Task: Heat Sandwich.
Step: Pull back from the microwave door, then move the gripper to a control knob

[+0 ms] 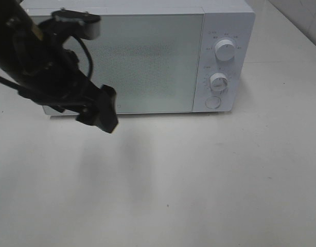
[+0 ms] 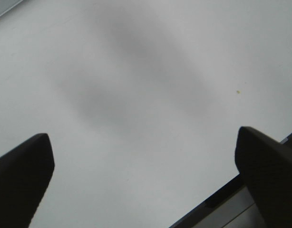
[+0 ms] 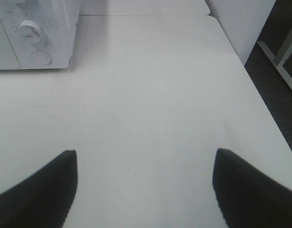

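White microwave (image 1: 147, 62): it fills the upper middle of the high view and stands on the table; its frosted door (image 1: 142, 51) is shut.
Controls: at the right end of the front I see an upper knob (image 1: 225, 50), a lower knob (image 1: 218, 81) under it, and a round button (image 1: 213, 102) at the bottom.
Table (image 1: 209, 185): pale, plain surface that takes the whole lower half of the high view.
Left arm (image 1: 39, 56): black, it comes in from the upper left of the high view and hangs in front of the left part of the door, above the table.
Left gripper (image 2: 142, 135): the two dark fingers (image 2: 22, 171) are spread wide with only bare table between them; it holds nothing.
Shadow (image 1: 132, 164): soft and grey, on the table below the left arm.
Speck (image 2: 238, 91): one tiny yellowish mark on the table in the left wrist view.
Right gripper (image 3: 146, 152): fingers spread wide over bare table and holding nothing; the microwave's control corner is well apart from it.
Sandwich: I cannot tell where it is, as no view shows it.
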`<state>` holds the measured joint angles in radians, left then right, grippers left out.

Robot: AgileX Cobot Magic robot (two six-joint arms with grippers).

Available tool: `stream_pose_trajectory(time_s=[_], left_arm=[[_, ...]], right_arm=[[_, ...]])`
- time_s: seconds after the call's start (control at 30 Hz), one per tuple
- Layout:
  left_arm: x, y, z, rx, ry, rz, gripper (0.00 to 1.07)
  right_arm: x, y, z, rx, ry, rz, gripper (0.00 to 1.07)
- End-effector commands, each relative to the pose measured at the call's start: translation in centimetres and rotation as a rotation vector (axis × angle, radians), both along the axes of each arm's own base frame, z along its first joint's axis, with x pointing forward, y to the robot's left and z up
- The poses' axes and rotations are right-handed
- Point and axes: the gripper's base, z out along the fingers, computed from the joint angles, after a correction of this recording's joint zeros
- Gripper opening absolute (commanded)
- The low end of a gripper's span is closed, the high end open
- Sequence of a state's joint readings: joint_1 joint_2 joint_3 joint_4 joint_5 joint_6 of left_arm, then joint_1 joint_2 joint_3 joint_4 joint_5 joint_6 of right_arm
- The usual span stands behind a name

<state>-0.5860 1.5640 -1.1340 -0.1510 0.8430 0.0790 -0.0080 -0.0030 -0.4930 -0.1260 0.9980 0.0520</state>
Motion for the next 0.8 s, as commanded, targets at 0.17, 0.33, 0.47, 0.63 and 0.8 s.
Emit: stream_pose_trajectory(time_s=[0.17,0.33,0.47,0.63,0.8], left_arm=[[0.6,5.0,2.0,0.012,0.031,0.15,0.99],[0.7,10.4,3.7,0.022,0.039,0.314,0.99],[-0.2,13.4,5.1,0.033,0.039,0.404,0.99],[-2.2,15.1,7.1,0.024,0.013,0.458,0.99],[-4.6,15.4,9.0,0.004,-0.059,0.459,0.99]], right_arm=[[-0.4,0.0,0.0,-0.007,-0.031,0.002,0.75],[-0.4,0.0,0.0,-0.007,-0.031,0.002,0.75],[-0.4,0.0,0.0,-0.007,-0.031,0.002,0.75],[-0.4,0.0,0.0,-0.007,-0.031,0.002,0.75],[-0.4,0.0,0.0,-0.007,-0.031,0.002,0.75]])
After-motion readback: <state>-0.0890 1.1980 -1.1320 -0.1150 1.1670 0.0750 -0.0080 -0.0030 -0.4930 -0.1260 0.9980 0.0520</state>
